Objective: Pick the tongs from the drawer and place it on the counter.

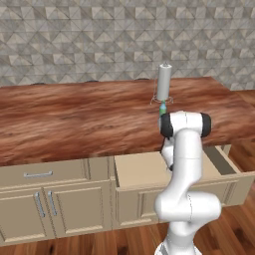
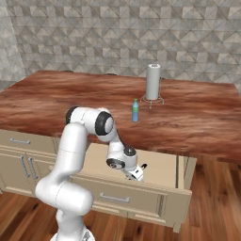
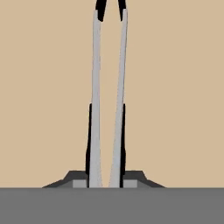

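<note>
Pincer: the pincer [image 3: 105, 177] was down inside the open drawer [image 2: 162, 167], its two dark tips pressed in against the tongs [image 3: 108, 96] from either side, so it was clamped on them.
Tongs: they lay flat on the drawer's tan floor, two pale silvery arms running away from the hand and nearly meeting at dark tips at the far end; from the right side, a small dark end showed just past the hand, toward the drawer's right end.
Grip point: the hold sat low on the arms, near the end closest to the hand, not at mid-length, as far as the hand view showed.
Drawer: pulled well out from under the counter's [image 1: 74, 119] front edge, its panelled front [image 2: 117, 197] toward the room.
Counter: long reddish-brown top; a tall grey cylinder [image 2: 152, 81] on a wire stand stood toward the back edge, a blue-green bottle [image 2: 135, 110] just in front of it, nearer the front edge.
Step in hand: securing the grasp before lifting, by my reading.
Doing it well: keep the squeeze firm and lift straight up until the tongs clear the drawer's walls and the counter's overhanging front edge; gripped off-centre, the long end may sag or swing, so rise slowly.
Placing: I would aim for the bare stretch near the front edge, away from bottle and cylinder.
</note>
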